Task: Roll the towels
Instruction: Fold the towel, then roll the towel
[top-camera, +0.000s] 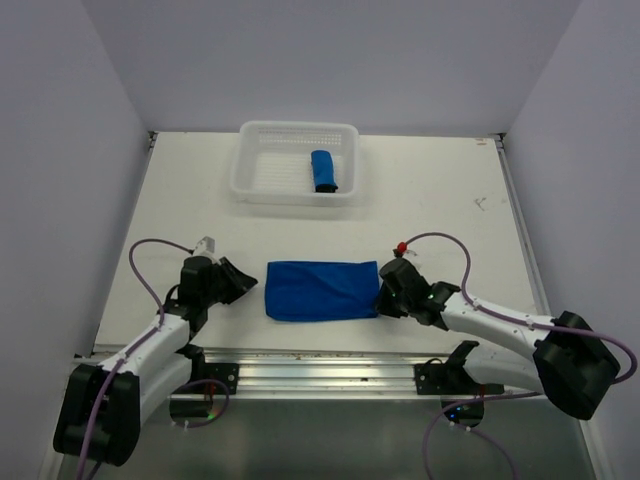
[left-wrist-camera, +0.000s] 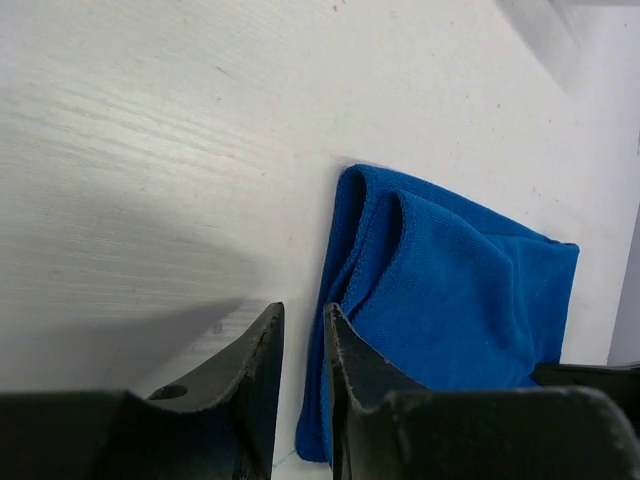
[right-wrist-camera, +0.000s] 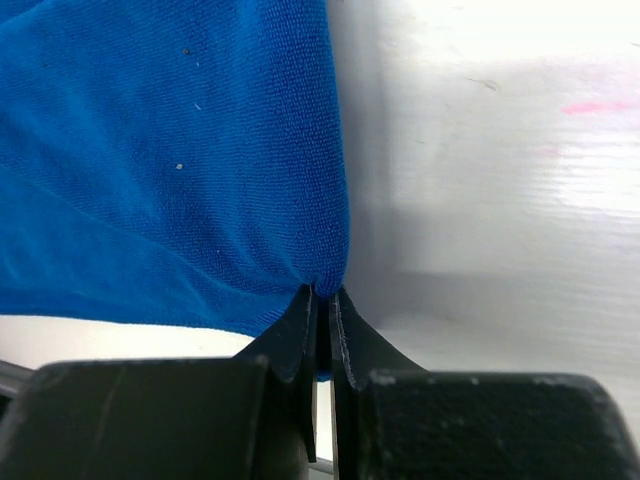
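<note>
Top external shows the right gripper pinched shut on the right edge of the flat towel, the left gripper slightly parted and empty just beside its left edge.

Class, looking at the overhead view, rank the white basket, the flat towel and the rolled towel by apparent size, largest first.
1. basket
2. flat towel, only somewhat smaller
3. rolled towel, by far the smallest
</note>
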